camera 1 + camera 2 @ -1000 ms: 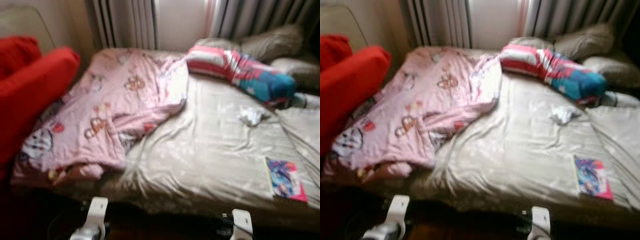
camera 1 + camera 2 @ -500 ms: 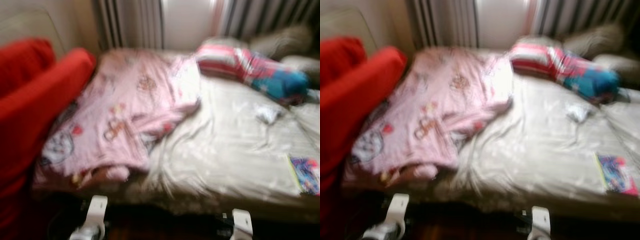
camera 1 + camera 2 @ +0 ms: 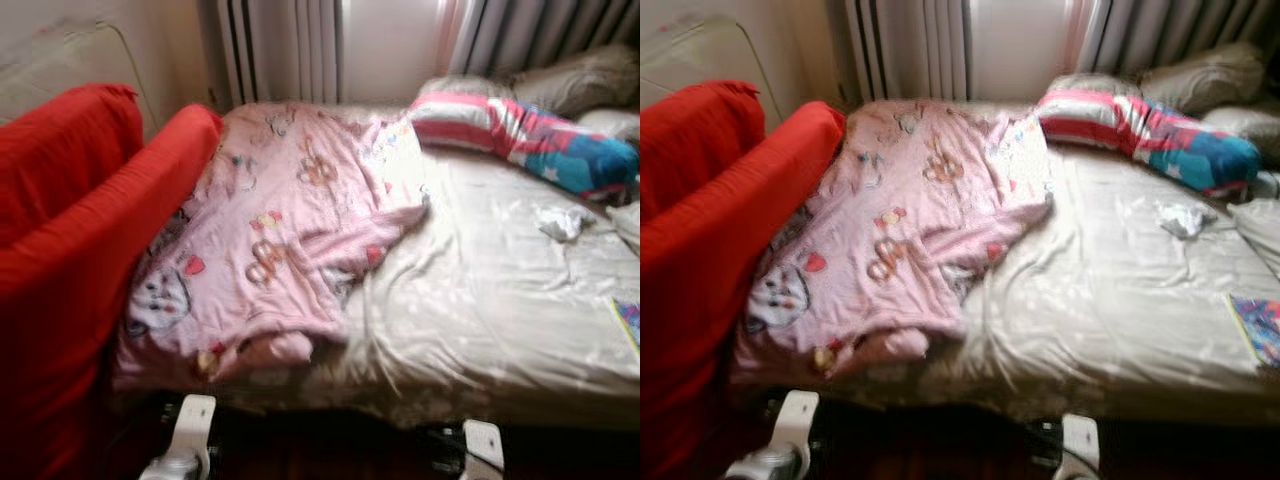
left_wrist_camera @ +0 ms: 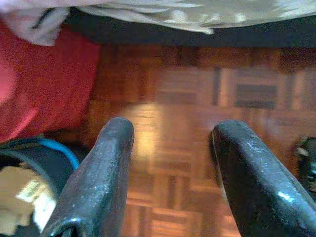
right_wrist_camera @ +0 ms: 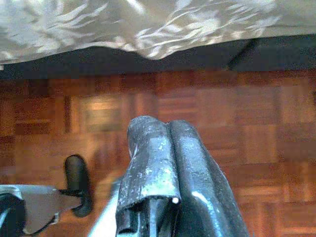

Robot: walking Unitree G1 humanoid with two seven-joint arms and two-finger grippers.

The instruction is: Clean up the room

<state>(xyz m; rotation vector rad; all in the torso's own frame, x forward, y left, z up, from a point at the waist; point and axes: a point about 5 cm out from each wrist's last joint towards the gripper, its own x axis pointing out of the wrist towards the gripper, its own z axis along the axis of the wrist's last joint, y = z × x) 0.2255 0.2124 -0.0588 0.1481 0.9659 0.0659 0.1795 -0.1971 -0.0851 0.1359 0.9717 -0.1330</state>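
I can read no words, numbers or brand marks anywhere here. The pink blanket (image 3: 280, 240) at the middle left of my head view carries only cartoon pictures and hearts, too soft to hold any lettering. The book (image 3: 1258, 327) at the right edge has a colourful cover, but whatever is printed on it is blurred beyond reading. The striped pillow (image 3: 520, 140) at the upper right shows only bands of colour and white stars on blue.

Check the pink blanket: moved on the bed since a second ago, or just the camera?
No. The pink blanket sits the same against the striped pillow and bed; the whole view shifted, so the camera moved.
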